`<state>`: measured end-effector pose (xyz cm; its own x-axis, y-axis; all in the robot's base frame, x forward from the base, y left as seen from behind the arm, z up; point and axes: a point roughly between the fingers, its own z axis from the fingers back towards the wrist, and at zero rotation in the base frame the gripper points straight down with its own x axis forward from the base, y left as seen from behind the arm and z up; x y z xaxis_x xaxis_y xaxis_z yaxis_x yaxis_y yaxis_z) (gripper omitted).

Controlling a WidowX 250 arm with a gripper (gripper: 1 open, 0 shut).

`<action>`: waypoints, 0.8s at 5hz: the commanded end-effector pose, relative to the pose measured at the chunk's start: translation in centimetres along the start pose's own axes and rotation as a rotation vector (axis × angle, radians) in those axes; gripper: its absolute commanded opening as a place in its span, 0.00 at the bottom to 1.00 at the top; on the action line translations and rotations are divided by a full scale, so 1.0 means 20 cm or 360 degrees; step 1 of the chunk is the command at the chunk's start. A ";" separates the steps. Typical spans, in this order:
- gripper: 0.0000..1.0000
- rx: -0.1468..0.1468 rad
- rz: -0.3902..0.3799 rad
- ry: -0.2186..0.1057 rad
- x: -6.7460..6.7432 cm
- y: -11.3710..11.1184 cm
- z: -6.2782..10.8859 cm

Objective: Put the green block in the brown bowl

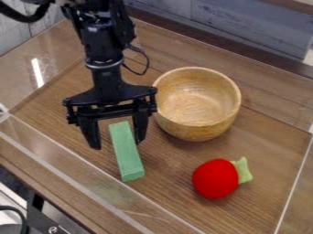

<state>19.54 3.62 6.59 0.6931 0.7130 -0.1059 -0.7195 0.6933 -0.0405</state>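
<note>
The green block (pixel 124 152) is a long flat bar lying on the wooden table, its far end between my fingers. My gripper (pixel 116 128) points straight down over that far end and is open, one finger (pixel 90 132) left of the block and the other to its right; I cannot tell whether the pads touch it. The brown bowl (pixel 196 102) is a light wooden bowl standing empty just right of the gripper.
A red tomato-like toy (pixel 217 178) with a green stalk lies at the front right. Clear acrylic walls (pixel 49 169) border the table, with a small clear stand (pixel 98 30) at the back. A dark cable hangs beside the arm.
</note>
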 end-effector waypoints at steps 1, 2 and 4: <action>1.00 -0.0037 0.0080 -0.0052 0.02 -0.01 -0.03; 1.00 -0.0047 0.0160 -0.0060 0.01 -0.02 -0.10; 1.00 -0.0083 0.0338 -0.0110 0.05 0.00 -0.19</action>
<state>19.69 3.72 2.35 0.5364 0.8416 -0.0635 -0.8438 0.5332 -0.0607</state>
